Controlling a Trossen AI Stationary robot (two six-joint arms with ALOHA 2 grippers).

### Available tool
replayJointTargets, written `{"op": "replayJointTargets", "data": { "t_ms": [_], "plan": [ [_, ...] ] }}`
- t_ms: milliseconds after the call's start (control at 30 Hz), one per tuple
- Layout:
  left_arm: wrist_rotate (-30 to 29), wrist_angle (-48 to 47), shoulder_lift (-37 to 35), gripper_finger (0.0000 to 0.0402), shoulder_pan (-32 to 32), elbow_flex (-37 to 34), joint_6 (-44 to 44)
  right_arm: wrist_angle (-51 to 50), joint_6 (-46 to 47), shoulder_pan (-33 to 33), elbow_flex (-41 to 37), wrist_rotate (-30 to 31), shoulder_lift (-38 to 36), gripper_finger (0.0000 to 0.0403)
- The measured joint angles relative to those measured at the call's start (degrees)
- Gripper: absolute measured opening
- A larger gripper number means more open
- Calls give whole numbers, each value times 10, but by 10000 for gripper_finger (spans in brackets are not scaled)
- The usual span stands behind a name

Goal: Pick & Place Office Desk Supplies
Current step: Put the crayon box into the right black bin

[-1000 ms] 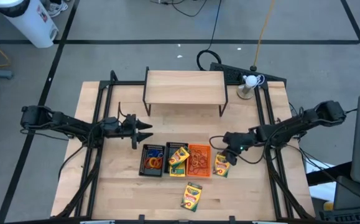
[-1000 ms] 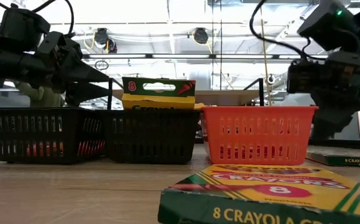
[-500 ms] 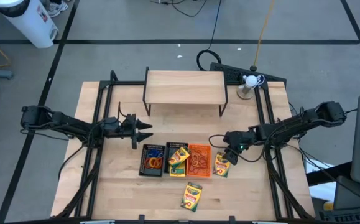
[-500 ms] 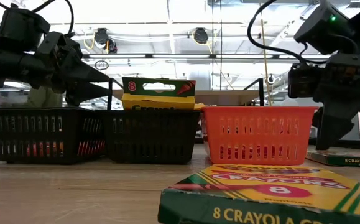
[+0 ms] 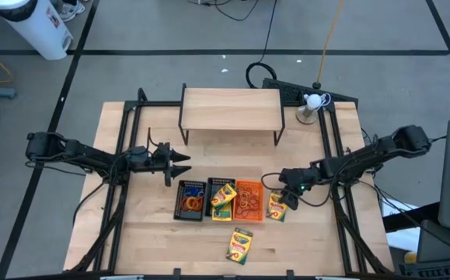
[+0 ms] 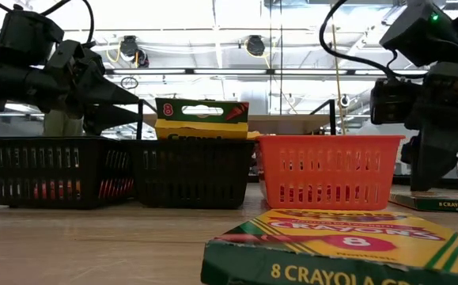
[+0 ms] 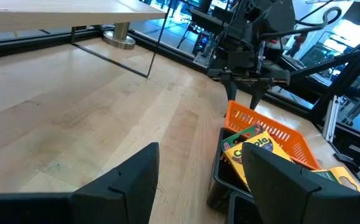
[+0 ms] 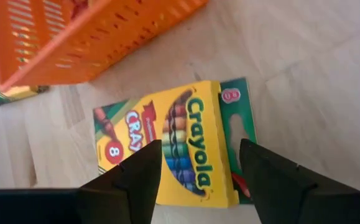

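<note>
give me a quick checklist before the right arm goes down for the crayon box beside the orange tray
1. Right pincer open: ok, its fingers stand apart.
2. Pincer over the crayon box: ok, the wrist view shows the box between the fingers.
3. Box lying flat on the table, apart from the orange tray: ok.
4. Fingers touching the box yet: cannot tell.
5. Left pincer out of the way: ok, it hangs open beyond the black trays.
6. Room in the middle black tray: not ok, a crayon box already fills it.
</note>
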Motion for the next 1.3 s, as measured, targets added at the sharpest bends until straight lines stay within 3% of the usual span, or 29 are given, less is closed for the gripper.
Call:
{"op": "replayJointTargets", "data": {
  "t_ms": [400,700,933,1167,1300],
  "plan": [
    [0,0,0,230,0,0,-6,3,8,52,1,66,31,201],
    [0,0,0,230,0,0,-4,31,-7,125,-2,209,39,201],
    [-19,0,0,230,0,0,6,177,-11,144,-55,272,74,200],
    [-39,0,0,230,0,0,0,347,26,144,-132,282,113,200],
    [-39,0,0,230,0,0,-2,383,27,144,-146,281,124,200]
  ]
}}
